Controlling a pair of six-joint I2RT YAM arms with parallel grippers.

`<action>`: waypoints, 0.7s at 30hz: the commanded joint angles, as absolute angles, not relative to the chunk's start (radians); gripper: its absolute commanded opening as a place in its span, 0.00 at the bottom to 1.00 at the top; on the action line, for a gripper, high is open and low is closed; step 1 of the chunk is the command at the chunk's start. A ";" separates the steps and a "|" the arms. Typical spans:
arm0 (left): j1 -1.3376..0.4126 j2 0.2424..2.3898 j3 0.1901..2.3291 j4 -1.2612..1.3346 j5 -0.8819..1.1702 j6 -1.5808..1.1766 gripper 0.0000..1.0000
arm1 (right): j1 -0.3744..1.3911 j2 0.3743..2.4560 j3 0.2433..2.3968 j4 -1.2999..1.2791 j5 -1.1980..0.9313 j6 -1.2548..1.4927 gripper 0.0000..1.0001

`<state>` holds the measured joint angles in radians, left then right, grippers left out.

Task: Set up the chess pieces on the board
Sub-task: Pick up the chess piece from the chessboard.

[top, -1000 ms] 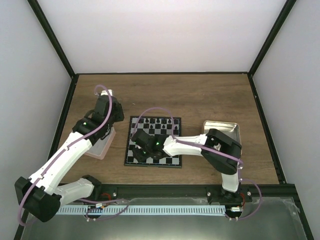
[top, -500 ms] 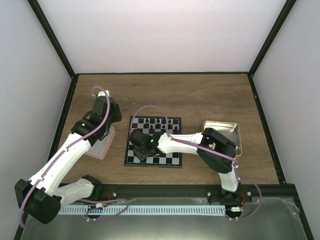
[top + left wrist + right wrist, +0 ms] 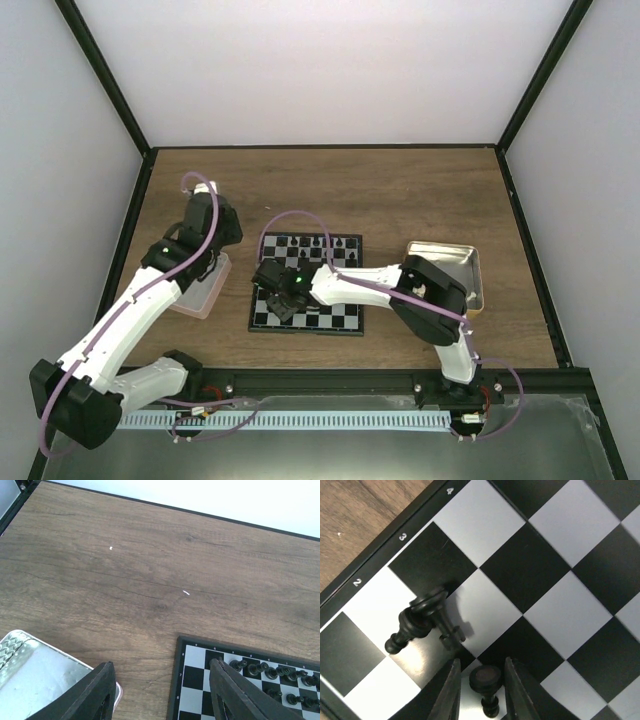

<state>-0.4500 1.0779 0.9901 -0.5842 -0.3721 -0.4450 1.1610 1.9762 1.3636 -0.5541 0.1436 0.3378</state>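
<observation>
a: top view: the board (image 3: 335,315) is seen on the table (image 3: 400,190), black pieces (image 3: 318,243) lined along its far rows.
b: left wrist: the left claw (image 3: 161,665) is held spread, empty, beside the board.
a: right wrist: the right claw (image 3: 482,666) is set close around a pawn (image 3: 486,678) near the board's edge; a pinch cannot be told.

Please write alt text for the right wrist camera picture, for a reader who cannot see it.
A black pawn is upside down between the fingers of the right pincer, over the board; a grip cannot be confirmed. Nearby another black piece lies tipped over by the numbered edge.
</observation>
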 commanded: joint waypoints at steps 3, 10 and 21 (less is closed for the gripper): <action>-0.441 1.043 0.976 -0.573 -0.369 -0.444 0.53 | 1.170 2.035 1.405 -0.616 0.203 0.351 0.20; -0.440 1.003 0.924 -0.569 -0.323 -0.481 0.56 | 1.169 2.007 1.397 -0.556 0.254 0.463 0.15; -0.442 0.841 0.616 -0.317 0.057 -0.608 0.57 | 1.025 1.696 1.110 -0.174 0.071 1.032 0.15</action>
<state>-0.4446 0.9085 0.6971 -0.4721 -0.1192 -0.5350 1.1103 1.8572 1.2312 -0.3931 0.1673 0.7349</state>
